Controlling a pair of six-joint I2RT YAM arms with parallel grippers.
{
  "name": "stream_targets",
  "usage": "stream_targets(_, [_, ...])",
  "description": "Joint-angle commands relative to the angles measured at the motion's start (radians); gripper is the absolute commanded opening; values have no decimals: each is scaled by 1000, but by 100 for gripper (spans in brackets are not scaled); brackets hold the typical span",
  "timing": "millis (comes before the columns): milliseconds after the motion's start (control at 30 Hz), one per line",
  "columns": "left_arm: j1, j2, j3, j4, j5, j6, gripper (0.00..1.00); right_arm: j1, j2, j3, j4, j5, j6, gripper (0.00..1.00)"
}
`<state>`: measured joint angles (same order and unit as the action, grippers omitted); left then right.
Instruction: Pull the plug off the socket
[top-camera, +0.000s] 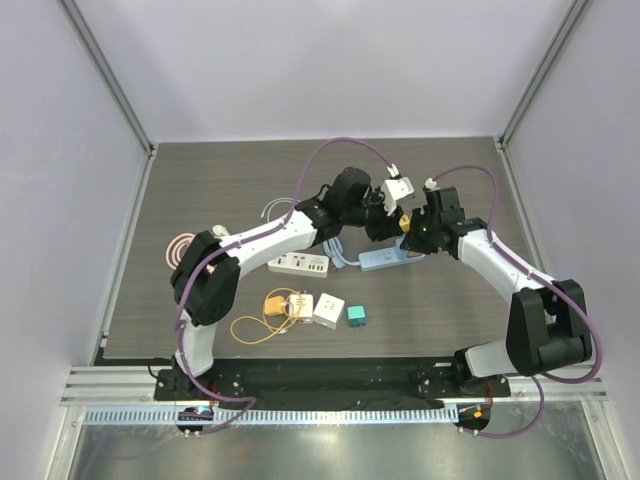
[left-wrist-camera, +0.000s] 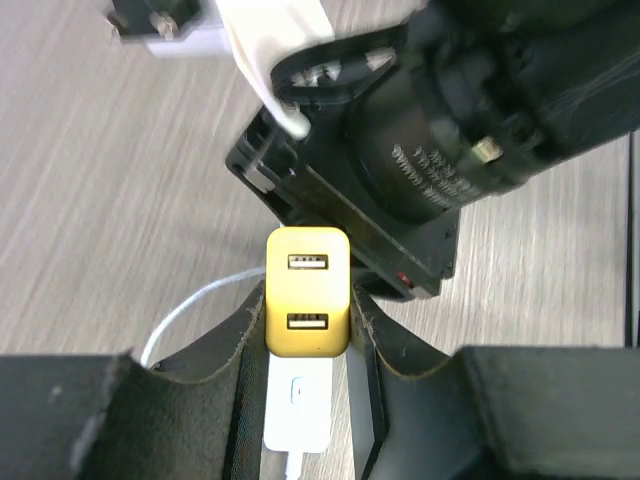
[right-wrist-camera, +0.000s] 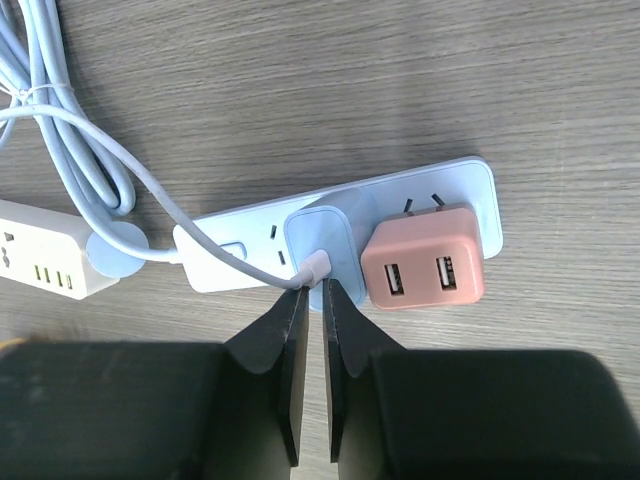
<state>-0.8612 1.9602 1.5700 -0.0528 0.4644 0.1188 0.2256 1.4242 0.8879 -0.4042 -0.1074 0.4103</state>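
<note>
Yellow plug (left-wrist-camera: 307, 292), right arm (left-wrist-camera: 450, 130) just ahead

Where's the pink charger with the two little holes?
In the right wrist view, the pink charger sits on the right end of the blue power strip, right beside the pale blue plug on its left.

A pale blue power strip (right-wrist-camera: 400, 190) lies on the wooden surface, carrying a pale blue plug (right-wrist-camera: 322, 235) and, just beside it, a pink USB adapter (right-wrist-camera: 422, 258). The jaws stand closed at the plug's near edge. A white power strip (right-wrist-camera: 45, 260) lies apart.
</note>
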Motion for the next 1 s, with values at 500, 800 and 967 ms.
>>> stream_targets(500, [-119,-273,-295,-18,126,-450,0,8,-2,22,-130,-14,-27,24])
stream_targets(800, [-141,-187,-424,199,45,-686,0,6,-80,106,-151,-72,-21,35])
stream_targets(967, [-141,-118,-372,56,-122,-775,1,8,-107,111,-151,-55,-21,39])
